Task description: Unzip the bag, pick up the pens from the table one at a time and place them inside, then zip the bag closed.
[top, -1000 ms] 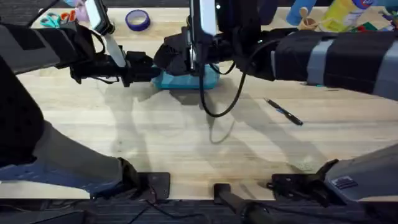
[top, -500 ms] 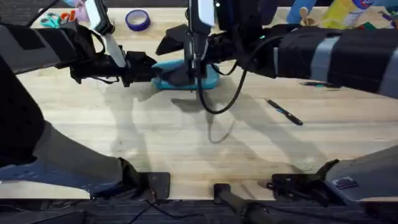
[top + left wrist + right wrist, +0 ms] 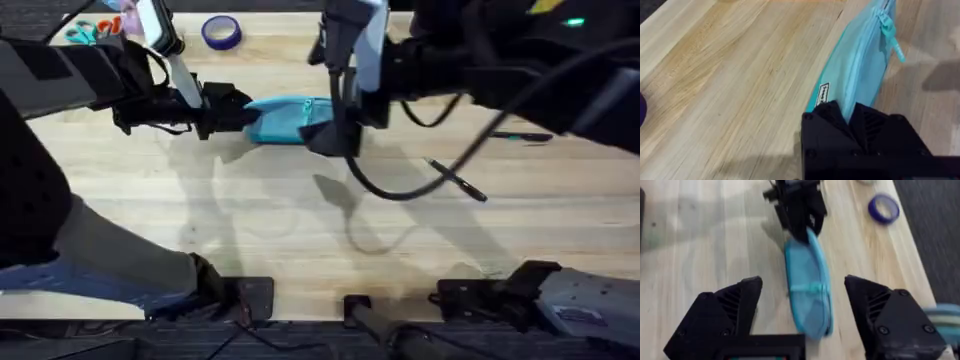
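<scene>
Left hand [image 3: 852, 112], as we saw it, was clamped on one end of the bag [image 3: 285, 120], which lay on the bench [image 3: 300, 230]. Our right hand [image 3: 802, 317] hung above the bag, fingers spread wide, holding nothing. Two pens [image 3: 458, 181] lay apart.

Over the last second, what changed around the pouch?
The right gripper, earlier down on the turquoise pouch, has lifted off and moved to the right, fingers open and empty. The left gripper stays clamped on the pouch's end. The pouch, the pens and the blue tape roll have not moved.
</scene>
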### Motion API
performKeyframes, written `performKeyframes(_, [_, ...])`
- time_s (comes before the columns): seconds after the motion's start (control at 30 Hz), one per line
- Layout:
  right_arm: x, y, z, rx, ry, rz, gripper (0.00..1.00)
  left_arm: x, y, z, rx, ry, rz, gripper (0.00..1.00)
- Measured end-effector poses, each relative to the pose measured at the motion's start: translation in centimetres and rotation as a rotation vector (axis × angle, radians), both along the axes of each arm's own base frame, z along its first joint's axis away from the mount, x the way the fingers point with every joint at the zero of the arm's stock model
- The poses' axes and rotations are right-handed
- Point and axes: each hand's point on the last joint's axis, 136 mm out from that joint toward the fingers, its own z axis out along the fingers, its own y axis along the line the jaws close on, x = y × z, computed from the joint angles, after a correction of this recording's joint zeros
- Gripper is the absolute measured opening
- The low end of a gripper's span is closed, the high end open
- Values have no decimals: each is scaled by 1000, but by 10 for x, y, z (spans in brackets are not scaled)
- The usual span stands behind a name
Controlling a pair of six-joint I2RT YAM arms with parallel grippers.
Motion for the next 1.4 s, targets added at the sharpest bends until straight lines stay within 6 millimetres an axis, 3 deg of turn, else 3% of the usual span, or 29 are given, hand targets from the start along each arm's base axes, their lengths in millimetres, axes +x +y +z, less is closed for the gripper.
performKeyframes(0.27, [-17, -32, -8, -82, 112, -124, 995, 0, 0, 0, 0, -1, 0, 42])
performKeyframes(0.67, [-15, -38, -11, 50, 419, -427, 996, 0, 0, 0, 0, -1, 0, 42])
performKeyframes(0.9, [-31, -50, -29, 56, 658, -613, 996, 0, 0, 0, 1, -3, 0, 42])
performKeyframes(1.4, [-37, -55, -35, 88, 802, -749, 995, 0, 0, 0, 1, -3, 0, 42])
